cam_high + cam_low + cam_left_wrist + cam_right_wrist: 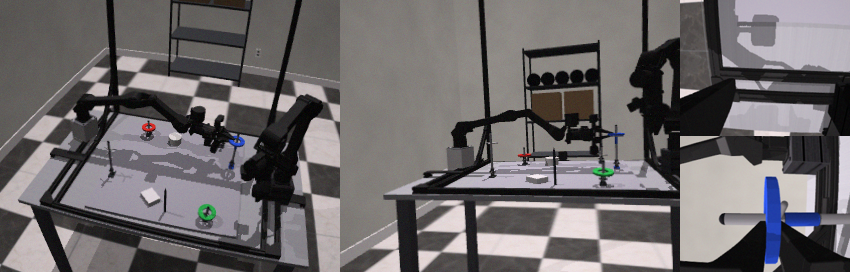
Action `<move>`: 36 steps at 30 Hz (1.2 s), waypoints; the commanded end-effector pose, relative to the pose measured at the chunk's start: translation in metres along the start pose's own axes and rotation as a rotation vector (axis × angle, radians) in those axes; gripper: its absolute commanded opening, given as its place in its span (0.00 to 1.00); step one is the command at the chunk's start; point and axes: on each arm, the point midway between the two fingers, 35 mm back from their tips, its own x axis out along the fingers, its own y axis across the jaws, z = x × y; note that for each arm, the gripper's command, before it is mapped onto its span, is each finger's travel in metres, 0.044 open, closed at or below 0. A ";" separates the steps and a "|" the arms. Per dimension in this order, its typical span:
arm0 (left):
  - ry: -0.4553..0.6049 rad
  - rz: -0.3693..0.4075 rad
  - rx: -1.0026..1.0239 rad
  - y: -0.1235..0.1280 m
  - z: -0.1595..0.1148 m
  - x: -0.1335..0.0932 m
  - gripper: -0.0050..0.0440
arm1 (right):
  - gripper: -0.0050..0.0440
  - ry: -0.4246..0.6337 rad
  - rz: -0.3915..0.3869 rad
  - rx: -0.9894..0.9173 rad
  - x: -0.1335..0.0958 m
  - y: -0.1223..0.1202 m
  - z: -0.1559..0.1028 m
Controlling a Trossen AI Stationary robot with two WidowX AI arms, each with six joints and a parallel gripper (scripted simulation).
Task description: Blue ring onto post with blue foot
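The blue ring is held flat in the air by my right gripper, which is shut on its rim. The ring sits around the upper part of the post with the blue foot, well above the foot. In the right wrist view the ring shows edge-on between the fingers, with the grey post passing through its hole. The exterior view shows the ring near the top of the post. My left gripper is open and empty, folded back over the table's edge.
A red ring and a green ring lie on their own posts. A white cylinder and a white block sit on the table. Two bare black posts stand near the front. Black frame rails border the table.
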 end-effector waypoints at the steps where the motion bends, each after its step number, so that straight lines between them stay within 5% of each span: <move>1: -0.004 -0.004 -0.005 -0.001 0.001 0.000 0.92 | 0.10 -0.002 0.000 0.004 0.000 -0.003 0.000; 17: -0.004 -0.004 -0.005 -0.001 0.001 0.000 0.92 | 0.84 0.000 -0.001 0.000 0.000 -0.001 0.000; 21: -0.004 -0.004 -0.005 -0.001 0.001 0.000 0.92 | 0.92 0.000 -0.001 0.000 0.000 -0.001 0.000; 36: -0.004 -0.004 -0.005 -0.001 0.001 0.000 0.92 | 0.92 0.000 -0.001 0.000 0.000 -0.001 0.000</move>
